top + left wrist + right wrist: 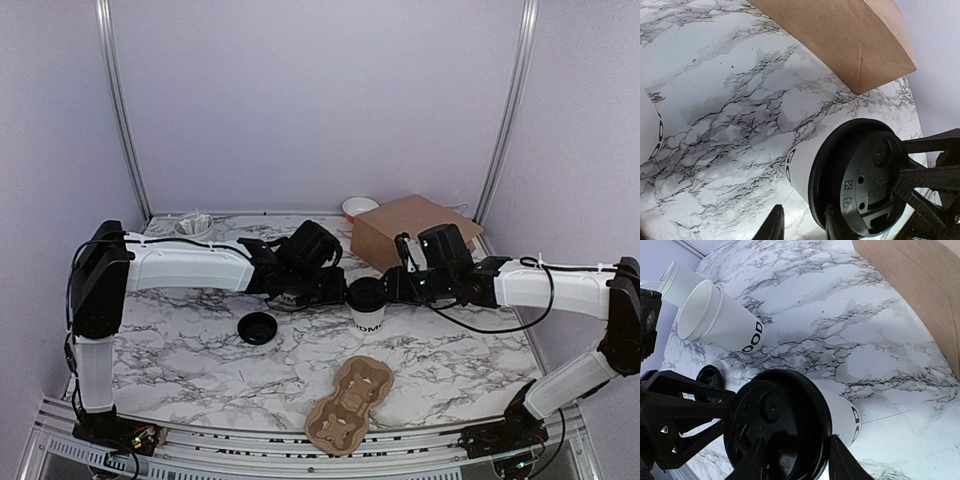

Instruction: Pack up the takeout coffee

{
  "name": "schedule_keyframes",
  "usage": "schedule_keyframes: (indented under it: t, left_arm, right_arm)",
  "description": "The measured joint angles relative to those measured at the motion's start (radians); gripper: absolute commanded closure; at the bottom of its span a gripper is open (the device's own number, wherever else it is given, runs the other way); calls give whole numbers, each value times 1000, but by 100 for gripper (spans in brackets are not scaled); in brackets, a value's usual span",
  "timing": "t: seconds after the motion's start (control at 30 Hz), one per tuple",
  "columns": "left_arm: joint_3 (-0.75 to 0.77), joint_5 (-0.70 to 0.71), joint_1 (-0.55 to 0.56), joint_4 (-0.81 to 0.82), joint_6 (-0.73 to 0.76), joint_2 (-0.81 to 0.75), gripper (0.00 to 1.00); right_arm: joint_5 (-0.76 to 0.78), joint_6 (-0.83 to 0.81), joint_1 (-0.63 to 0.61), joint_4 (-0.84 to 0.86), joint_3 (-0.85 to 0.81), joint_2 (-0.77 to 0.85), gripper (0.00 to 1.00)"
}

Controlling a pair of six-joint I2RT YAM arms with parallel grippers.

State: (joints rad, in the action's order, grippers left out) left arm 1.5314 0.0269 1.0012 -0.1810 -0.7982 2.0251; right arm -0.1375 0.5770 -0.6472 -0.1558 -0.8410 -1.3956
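Top external: left gripper [340,292] and right gripper [392,287] flank the lid [366,293] of the takeout coffee [368,318], jaws narrow, can't tell if clamped. Press evenly, keep it upright.

Lidded coffee cup [367,306] on marble table [200,350]

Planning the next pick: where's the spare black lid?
Top view: spare lid flat on the table, left of centre, beside the left arm, left of the lidded cup.
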Motion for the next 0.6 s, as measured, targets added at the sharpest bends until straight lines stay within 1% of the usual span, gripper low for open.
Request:
schedule_keyframes:
  t: [0.23, 0.4, 0.6]
  left_arm:
    - [51, -4, -6, -87, 24, 9, 69]
    - [81, -22, -5, -121, 33, 17, 68]
    - [108, -48, -2, -140, 43, 21, 67]
  right_arm:
    - [-12, 53, -3, 62, 37, 8, 61]
    - [-24, 93, 9, 109, 81, 30, 64]
    - [-74, 145, 42, 158, 146, 70, 62]
